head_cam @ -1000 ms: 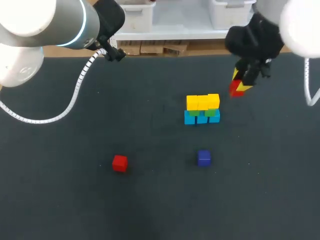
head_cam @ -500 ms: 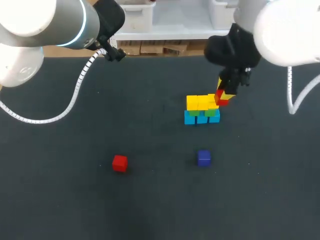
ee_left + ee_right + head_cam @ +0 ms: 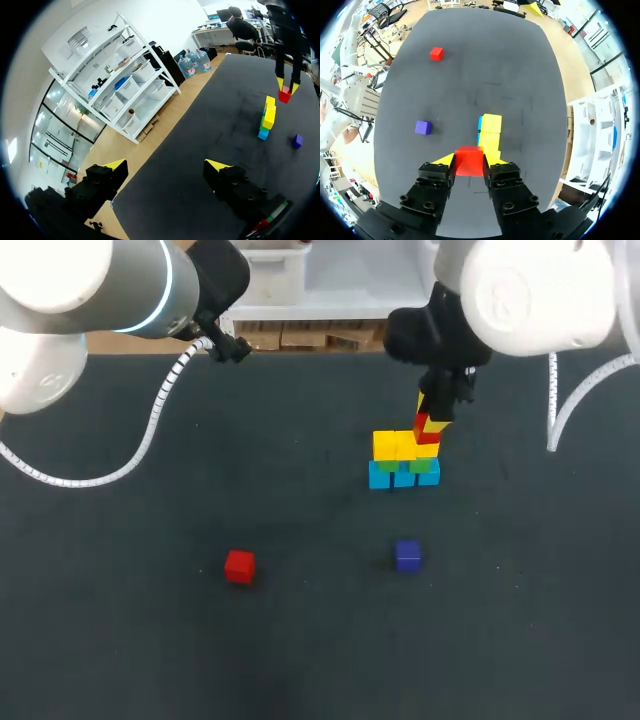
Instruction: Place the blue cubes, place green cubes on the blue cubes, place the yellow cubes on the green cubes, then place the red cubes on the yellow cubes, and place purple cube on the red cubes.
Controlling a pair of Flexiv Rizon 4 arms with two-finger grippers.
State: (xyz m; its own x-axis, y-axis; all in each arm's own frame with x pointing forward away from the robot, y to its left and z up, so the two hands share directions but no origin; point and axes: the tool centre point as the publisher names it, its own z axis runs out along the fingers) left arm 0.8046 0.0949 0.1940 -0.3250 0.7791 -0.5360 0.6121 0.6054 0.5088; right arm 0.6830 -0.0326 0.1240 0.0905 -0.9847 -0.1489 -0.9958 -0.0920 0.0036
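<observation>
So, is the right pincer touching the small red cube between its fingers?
Touching. Right wrist view: the right pincer clamps the small red cube from both sides.

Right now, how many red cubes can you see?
2. One red cube is in the right pincer over the yellow cubes; the other red cube lies loose on the table, left of the purple cube.

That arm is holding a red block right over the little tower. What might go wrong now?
The red cube in the right tool hangs over the end of the yellow cubes, so if it is released off-centre it may topple off the edge. The tool also flanks the cube closely, so when lowering or opening it might nudge the yellow cubes and shift the layers beneath.
</observation>
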